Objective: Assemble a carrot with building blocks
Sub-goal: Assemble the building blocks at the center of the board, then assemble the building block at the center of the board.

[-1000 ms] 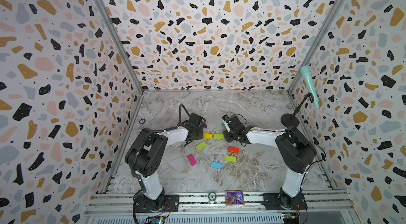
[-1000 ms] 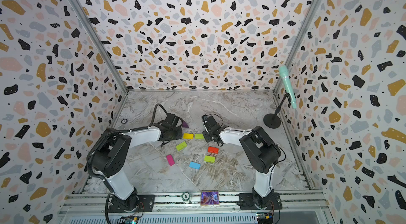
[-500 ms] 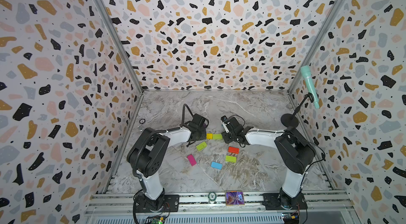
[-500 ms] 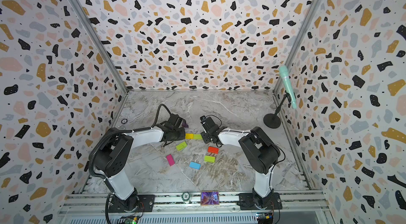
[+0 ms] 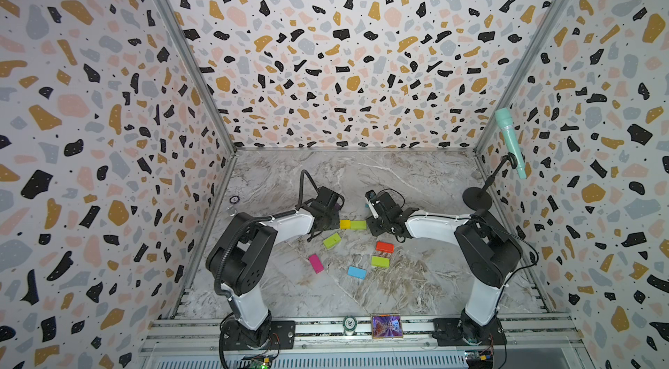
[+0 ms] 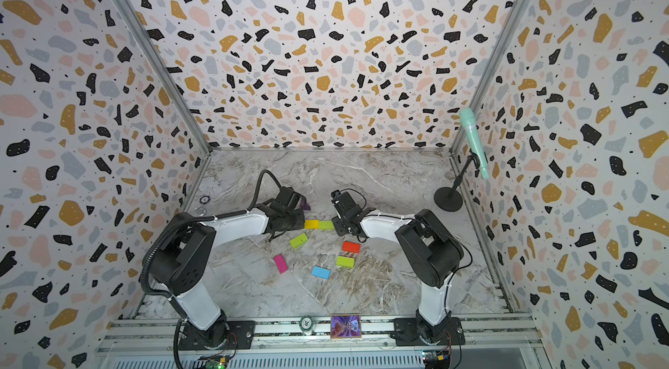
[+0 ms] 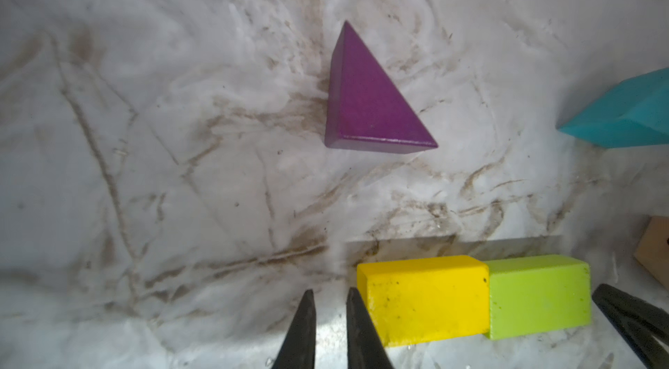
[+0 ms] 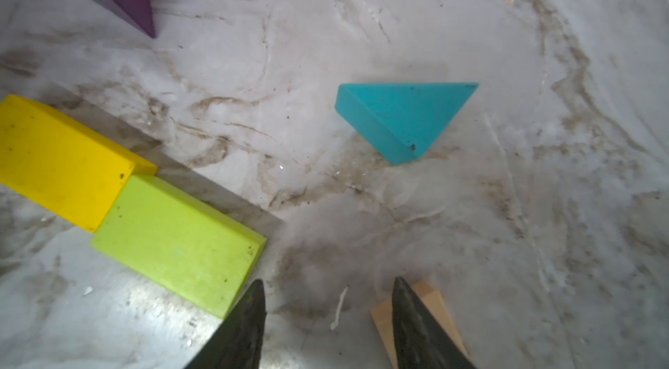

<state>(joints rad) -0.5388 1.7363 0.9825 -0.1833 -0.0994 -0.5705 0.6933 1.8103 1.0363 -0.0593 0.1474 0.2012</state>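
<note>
Building blocks [image 5: 380, 261] lie loose on the counter [image 5: 416, 175] between both arms. Leftmost is the magenta brick [image 5: 316, 263]. The left end effector [image 7: 330, 294], jaws narrow and empty, stands just beside the yellow brick [image 7: 423, 298], which butts end to end against a lime brick [image 7: 539, 294]. The purple wedge [image 7: 365, 103] lies apart beyond. The right end effector [image 8: 328, 282], jaws half wide and empty, stands near that lime brick. A tan brick [image 8: 427, 298] sits beside one finger, and the teal wedge [image 8: 402, 117] is ahead.

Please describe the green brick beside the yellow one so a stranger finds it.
Between the left gripper and the right gripper, a yellow brick and a lime green brick lie touching end to end. The other green bricks touch no yellow one.
</note>
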